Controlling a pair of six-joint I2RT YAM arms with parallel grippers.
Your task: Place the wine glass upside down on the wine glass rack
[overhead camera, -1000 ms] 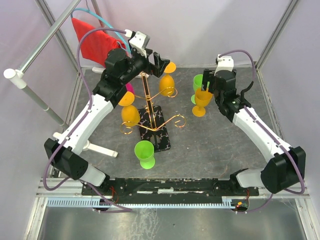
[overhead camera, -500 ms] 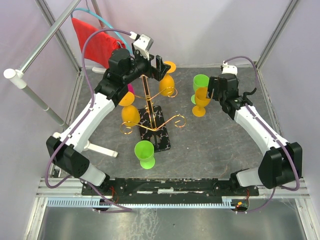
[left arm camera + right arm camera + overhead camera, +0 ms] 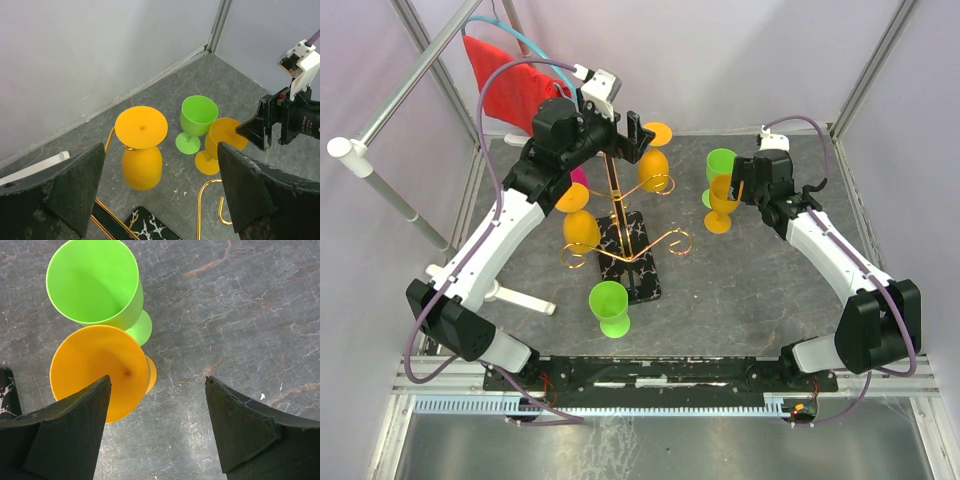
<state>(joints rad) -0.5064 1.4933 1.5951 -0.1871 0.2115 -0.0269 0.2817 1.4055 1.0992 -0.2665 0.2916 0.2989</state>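
The orange glass (image 3: 100, 370) is stood upright beside a green glass (image 3: 92, 282), right of the rack (image 3: 613, 205). The right gripper (image 3: 156, 382) is spread open above it; the left gripper (image 3: 160, 150) is open too. Light, hard, slippery plastic is guessed, so the stem should be pinched.

Left arm (image 3: 490, 240) rises from its near-left base, elbow high, forearm angled to the far centre, wrist turned rightward. Left claw (image 3: 638, 135) held level, jaws spread wide, both fingers (image 3: 65, 195) at the frame edges. Right arm (image 3: 840, 255) stretches far and inward. Right claw (image 3: 770, 188) slants forward and down, jaws equally wide.
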